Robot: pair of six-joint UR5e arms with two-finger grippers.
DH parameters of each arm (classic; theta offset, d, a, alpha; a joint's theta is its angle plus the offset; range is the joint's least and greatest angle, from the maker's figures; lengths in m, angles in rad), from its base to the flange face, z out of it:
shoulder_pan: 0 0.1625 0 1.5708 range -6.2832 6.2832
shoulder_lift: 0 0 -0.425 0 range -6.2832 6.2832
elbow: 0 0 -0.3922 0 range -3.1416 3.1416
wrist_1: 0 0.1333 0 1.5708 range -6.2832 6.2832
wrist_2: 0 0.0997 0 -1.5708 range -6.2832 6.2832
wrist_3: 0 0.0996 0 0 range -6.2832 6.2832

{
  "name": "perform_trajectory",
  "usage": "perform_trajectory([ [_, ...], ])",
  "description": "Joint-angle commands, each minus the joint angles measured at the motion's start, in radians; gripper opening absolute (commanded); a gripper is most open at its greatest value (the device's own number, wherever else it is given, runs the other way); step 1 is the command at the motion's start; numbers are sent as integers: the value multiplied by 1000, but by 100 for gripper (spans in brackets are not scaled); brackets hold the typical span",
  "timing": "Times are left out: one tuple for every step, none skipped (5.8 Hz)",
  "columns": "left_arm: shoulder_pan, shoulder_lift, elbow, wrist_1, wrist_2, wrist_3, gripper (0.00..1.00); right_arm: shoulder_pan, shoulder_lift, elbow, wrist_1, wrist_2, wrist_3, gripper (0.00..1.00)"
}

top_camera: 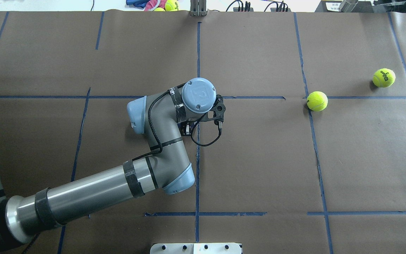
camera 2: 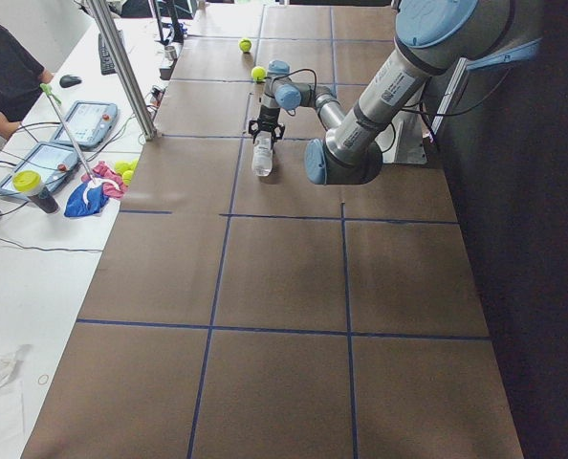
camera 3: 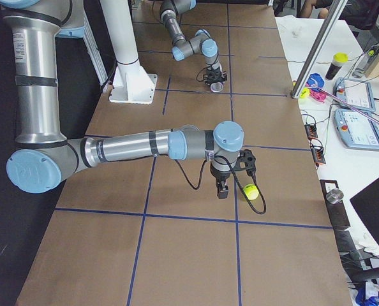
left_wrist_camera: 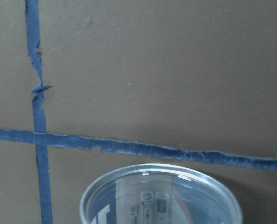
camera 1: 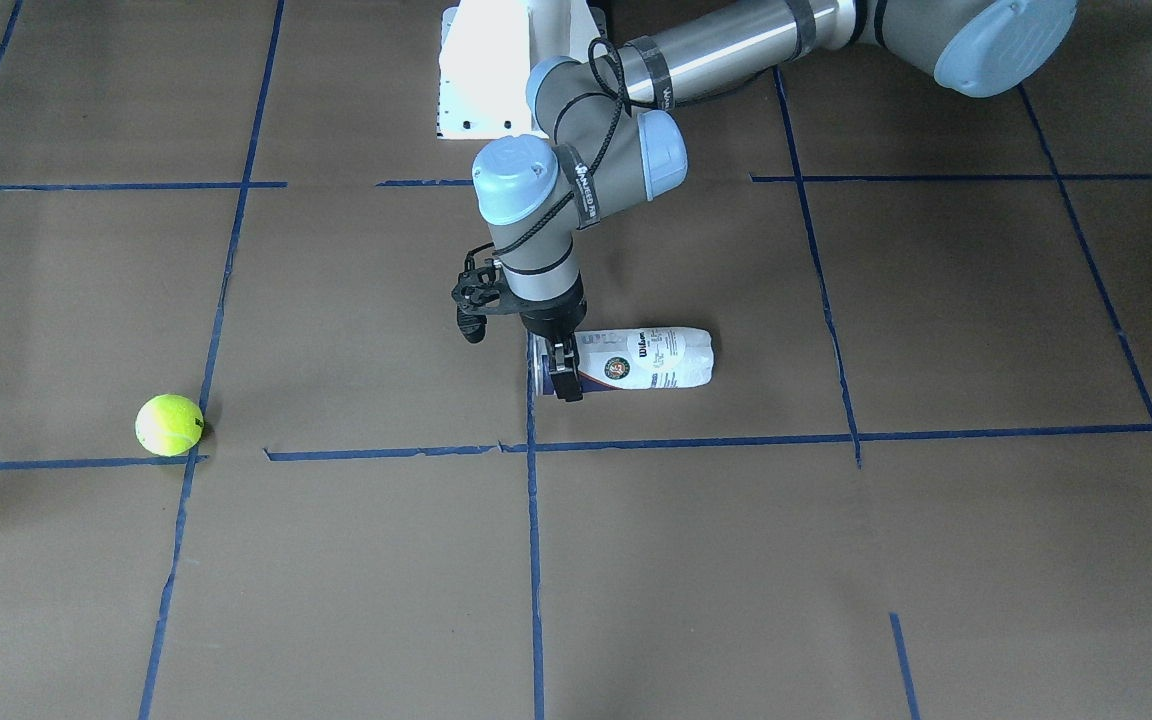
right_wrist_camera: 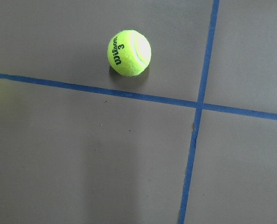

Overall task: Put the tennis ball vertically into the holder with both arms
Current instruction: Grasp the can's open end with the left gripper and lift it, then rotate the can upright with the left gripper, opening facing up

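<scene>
- One holder (camera 1: 648, 358) in play, and it's flat on its side on the counter (camera 1: 836, 600), just out from my base. Its long axis runs across me, open mouth toward my right and closed end toward my left.
- My left arm (top_camera: 160, 141) is right over it, left jaws pointing straight down at the mouth end. In the front view they sit across the clear wall there.
- Clenched on it or only bracketing it? I cannot tell. From overhead my own wrist hides them.
- Left wrist view: the clear rim (left_wrist_camera: 161, 196) sits at the bottom edge, directly under me, with brown counter and blue tape (left_wrist_camera: 38, 154) beyond it.
- Two balls lie well off to my right, a nearer tennis ball (top_camera: 317, 101) and a farther ball (top_camera: 383, 77). Neither is anywhere close to the holder.
- My right arm (camera 3: 145, 145) shows only from the side, right jaws hanging near a ball there. Released or clenched, I cannot tell. My right wrist view looks down on a Wilson ball (right_wrist_camera: 129, 46) with nothing in hand showing.
- My read is that everything turns on that axis. The mouth faces sideways, so the holder has to swing upright, mouth to the ceiling, before any ball can drop in.
- The left arm is the one at the holder and the right is the one by the balls, so that split looks natural.
</scene>
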Motion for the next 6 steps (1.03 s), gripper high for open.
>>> perform_trajectory([
  [-25,7,-162,-6,5,-60,71,0,1,-1,0,0,0,100],
  [-34,38,-217,-168,5,-217,71,0,1,1,1,0,0,100],
  [-53,102,-254,-451,14,-439,72,0,1,1,7,2,-1,100],
  [-57,148,-282,-663,65,-567,72,0,-1,-2,66,2,-7,100],
  [-45,228,-276,-901,162,-665,72,-17,-4,-10,114,3,0,100],
  [10,283,-257,-1144,292,-707,72,-29,-4,-10,133,5,0,100],
])
